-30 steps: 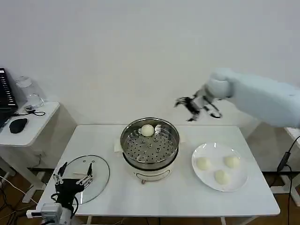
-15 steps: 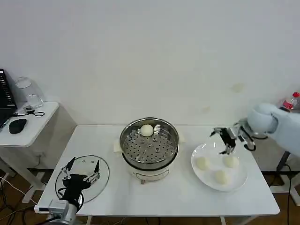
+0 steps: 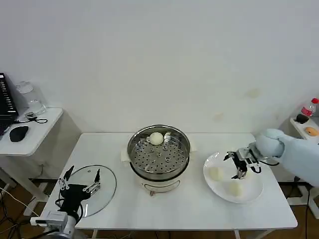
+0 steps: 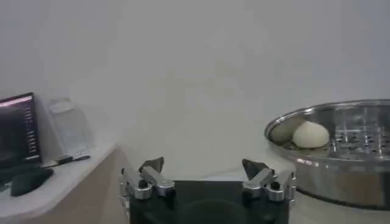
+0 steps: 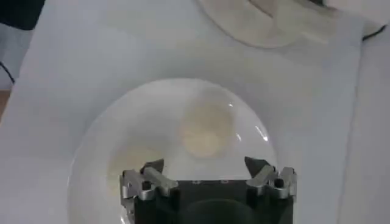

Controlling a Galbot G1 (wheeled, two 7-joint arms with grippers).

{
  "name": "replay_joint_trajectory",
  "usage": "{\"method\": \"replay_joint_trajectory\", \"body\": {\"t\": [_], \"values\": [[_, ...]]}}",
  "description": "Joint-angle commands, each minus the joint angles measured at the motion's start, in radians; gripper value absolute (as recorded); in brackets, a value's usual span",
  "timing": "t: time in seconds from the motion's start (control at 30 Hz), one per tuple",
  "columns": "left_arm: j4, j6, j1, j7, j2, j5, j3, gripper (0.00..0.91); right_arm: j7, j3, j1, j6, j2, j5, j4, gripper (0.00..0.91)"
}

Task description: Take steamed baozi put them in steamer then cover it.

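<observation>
The steamer (image 3: 158,152) stands mid-table with one baozi (image 3: 156,138) on its perforated tray. Three more baozi (image 3: 216,173) (image 3: 235,188) lie on the white plate (image 3: 251,191) to the right. My right gripper (image 3: 238,164) hangs open low over the plate's far side, with nothing between its fingers. In the right wrist view, the right gripper (image 5: 206,167) is just short of one baozi (image 5: 206,129), and another baozi (image 5: 131,170) lies off to the side. The cover (image 3: 102,186) lies flat at the table's front left, under my open left gripper (image 3: 79,185). From the left wrist, the left gripper (image 4: 204,167) faces the wall, with the steamer (image 4: 335,146) off to the right.
A side table (image 3: 35,134) at the left carries a mouse, a jar and a laptop. A bottle (image 3: 310,106) stands on a shelf at the far right. Bare tabletop lies in front of the steamer.
My right arm has swung from high behind the steamer down and right to the plate, and now hangs lower over it. The left gripper shifted slightly above the cover.
</observation>
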Motion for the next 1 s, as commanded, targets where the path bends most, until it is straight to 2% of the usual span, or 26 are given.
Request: {"method": "replay_joint_trajectory", "body": {"t": [0.03, 0.37, 0.43, 0.5, 0.57, 0.6, 0.87, 1.0], "values": [[0.003, -0.002, 0.001, 0.003, 0.000, -0.003, -0.015, 0.907, 0.001, 0.062, -0.089, -0.012, 0.125, -0.017, -0.112, 0.907], [0.009, -0.003, 0.001, 0.002, -0.005, -0.004, -0.019, 0.907, 0.004, 0.063, -0.094, -0.020, 0.191, -0.065, -0.181, 0.907], [0.012, -0.004, 0.001, 0.001, -0.005, -0.004, -0.020, 0.907, 0.003, 0.063, -0.093, -0.024, 0.193, -0.067, -0.185, 0.856], [0.014, -0.005, 0.000, 0.001, -0.005, -0.006, -0.022, 0.907, 0.004, 0.063, -0.091, -0.030, 0.196, -0.068, -0.189, 0.736], [0.014, -0.005, 0.000, 0.001, -0.005, -0.007, -0.023, 0.907, 0.000, 0.061, -0.089, -0.031, 0.197, -0.067, -0.191, 0.695], [0.014, -0.005, 0.000, 0.001, -0.005, -0.008, -0.022, 0.907, -0.001, 0.061, -0.089, -0.033, 0.196, -0.064, -0.191, 0.645], [0.013, -0.003, -0.004, -0.003, -0.011, -0.007, -0.016, 0.907, -0.028, 0.047, -0.056, -0.037, 0.173, -0.055, -0.165, 0.564], [0.012, -0.001, -0.005, -0.003, -0.011, -0.007, -0.015, 0.907, -0.038, 0.026, -0.001, -0.040, 0.145, -0.034, -0.136, 0.564]]}}
